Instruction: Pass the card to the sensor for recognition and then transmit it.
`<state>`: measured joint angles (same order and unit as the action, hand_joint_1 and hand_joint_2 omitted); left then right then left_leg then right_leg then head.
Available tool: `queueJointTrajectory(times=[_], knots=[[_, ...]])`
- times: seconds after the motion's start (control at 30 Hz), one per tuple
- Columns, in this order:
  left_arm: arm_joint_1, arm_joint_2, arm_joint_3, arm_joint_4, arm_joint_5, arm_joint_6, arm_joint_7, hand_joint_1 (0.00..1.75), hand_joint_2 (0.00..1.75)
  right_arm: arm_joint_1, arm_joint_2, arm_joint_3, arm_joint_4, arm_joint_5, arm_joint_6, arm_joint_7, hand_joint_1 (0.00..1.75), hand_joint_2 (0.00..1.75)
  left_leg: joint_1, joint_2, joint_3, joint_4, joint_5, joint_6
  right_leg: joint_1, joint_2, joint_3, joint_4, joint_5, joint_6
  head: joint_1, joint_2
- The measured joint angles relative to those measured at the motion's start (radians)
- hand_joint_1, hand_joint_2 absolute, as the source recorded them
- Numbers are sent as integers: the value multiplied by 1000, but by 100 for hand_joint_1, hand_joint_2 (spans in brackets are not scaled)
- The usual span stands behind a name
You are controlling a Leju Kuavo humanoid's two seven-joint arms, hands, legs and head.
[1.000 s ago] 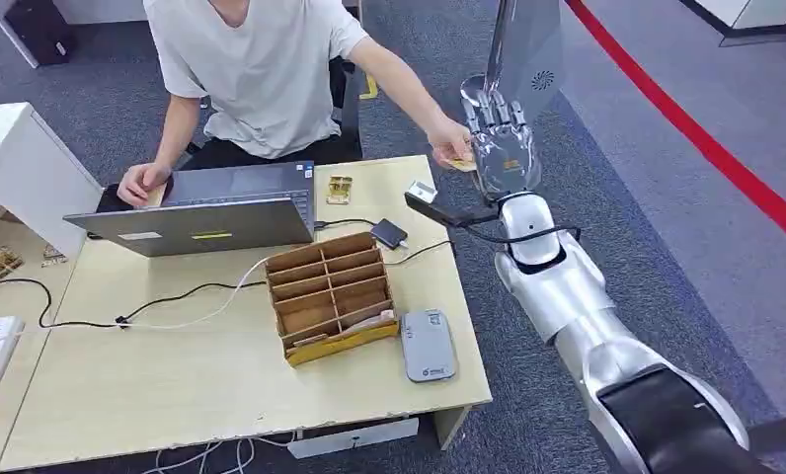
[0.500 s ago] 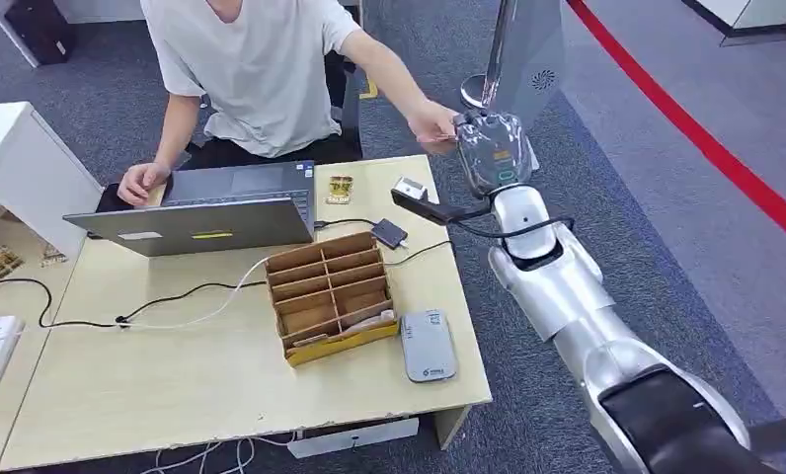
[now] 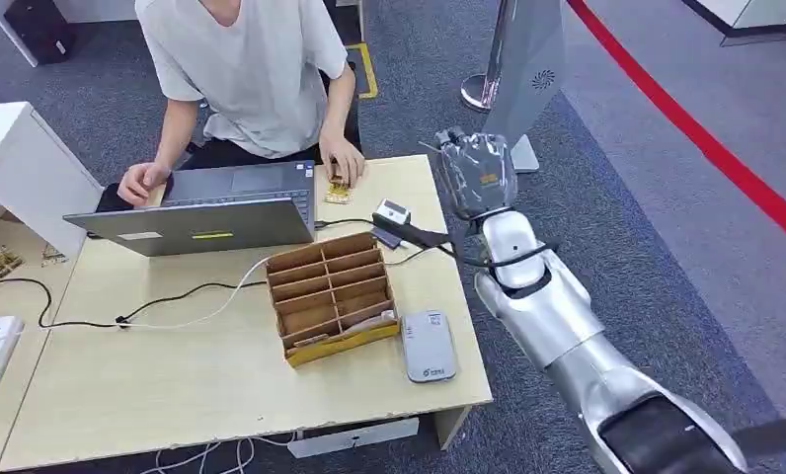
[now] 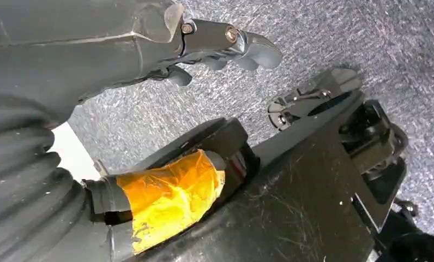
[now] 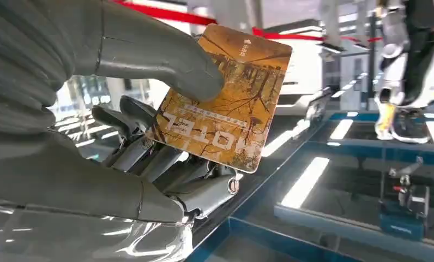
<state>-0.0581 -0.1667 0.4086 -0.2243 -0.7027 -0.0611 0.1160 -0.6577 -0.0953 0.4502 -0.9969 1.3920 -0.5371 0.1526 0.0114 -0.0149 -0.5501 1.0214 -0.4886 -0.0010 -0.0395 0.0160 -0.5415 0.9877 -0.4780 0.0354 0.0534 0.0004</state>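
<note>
My right hand (image 3: 477, 174) is raised over the table's far right corner. In the right wrist view its thumb (image 5: 166, 52) and fingers (image 5: 149, 155) pinch a brown and yellow hotel card (image 5: 225, 98). The grey card sensor (image 3: 428, 345) lies flat near the table's front right edge, well below the hand. My left hand (image 4: 204, 41) hangs beside my body over the carpet, its fingers loosely apart and holding nothing.
A wooden divider box (image 3: 330, 294) stands left of the sensor. Behind it are an open laptop (image 3: 211, 210), cables and a small black device (image 3: 388, 234). A seated person rests a hand (image 3: 342, 161) on loose cards (image 3: 339, 190). A grey stand (image 3: 523, 69) rises behind my hand.
The person put the card into my right hand and pulled that arm back to the cards by the laptop. My right hand closed on the card and moved left and nearer, over the table corner.
</note>
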Motion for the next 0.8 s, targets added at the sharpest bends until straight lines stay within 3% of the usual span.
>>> queueJointTrajectory(times=[0.2, 0.47, 0.6, 0.8], knots=[[17, -3, 29, 0, 20, 8, -21, 0, 175, 216, -68, 7, -218, -17, -43, -19, 175, 175, 0, -1, -2, 0, -1, 1, 0, -1, 0, -1, -1, 1, 0, 0], [28, -5, 61, 0, 33, 16, -34, 0, 175, 449, -131, -1, -394, 37, -112, -21, 175, 175, 0, -1, -2, 0, -1, 1, 0, -1, 0, -2, 0, 1, 0, 0], [34, -5, 74, 0, 36, 17, -39, 0, 175, 563, -146, -19, -434, 58, -153, -31, 175, 175, 0, -1, -2, 0, -1, 1, 0, -1, 0, -2, -1, 1, 0, 0], [34, -5, 90, 0, 35, 19, -45, 0, 175, 642, -142, -30, -410, 122, -154, -53, 175, 175, 0, 0, -2, 0, -1, 1, 0, 0, 0, -2, -1, 1, 0, 0]])
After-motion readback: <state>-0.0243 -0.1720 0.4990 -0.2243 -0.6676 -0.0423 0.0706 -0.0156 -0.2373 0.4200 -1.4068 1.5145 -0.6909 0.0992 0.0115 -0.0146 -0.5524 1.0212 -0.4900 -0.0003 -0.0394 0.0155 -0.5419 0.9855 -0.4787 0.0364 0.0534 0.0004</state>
